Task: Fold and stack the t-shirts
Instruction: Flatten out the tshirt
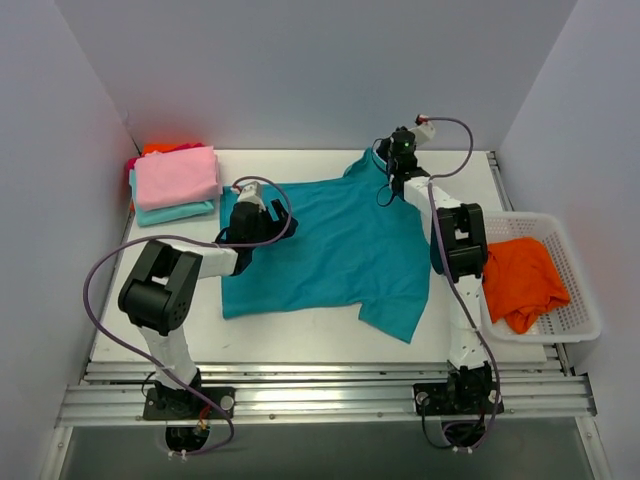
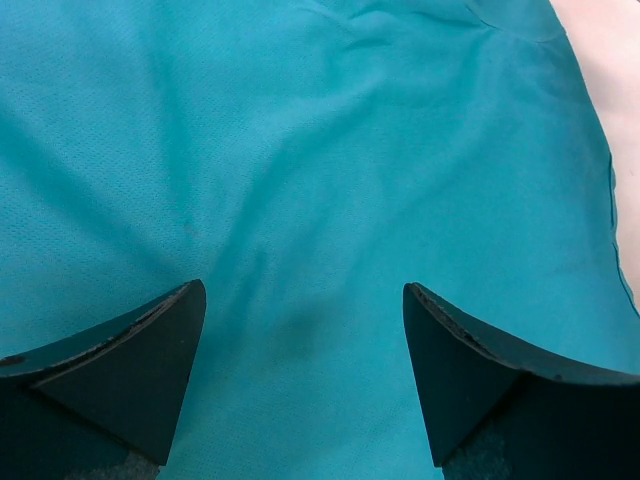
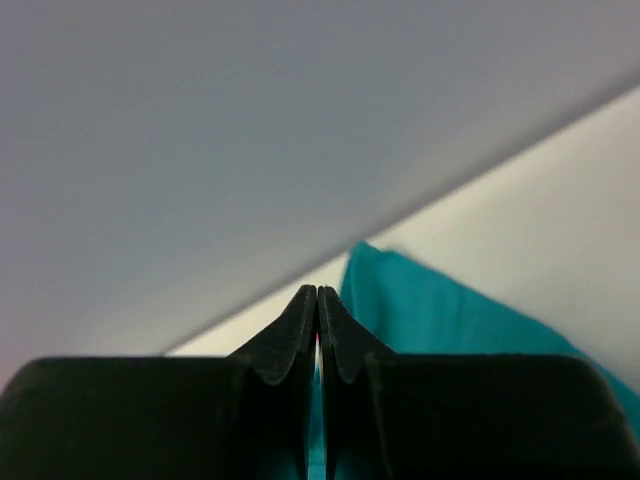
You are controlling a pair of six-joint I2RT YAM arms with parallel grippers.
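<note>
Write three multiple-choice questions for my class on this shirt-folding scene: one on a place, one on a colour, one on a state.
1. Where on the table is the folded pile? A the middle; B the near right corner; C the far left corner.
2. What colour is the pile's top shirt? A pink; B black; C yellow.
3. How is the left gripper? A shut on a sleeve; B open over the teal shirt; C holding a cup.
Answers: 1 C, the pile sits at the table's back left; 2 A, pink cloth lies uppermost; 3 B, its jaws stand wide apart with teal cloth below.
</note>
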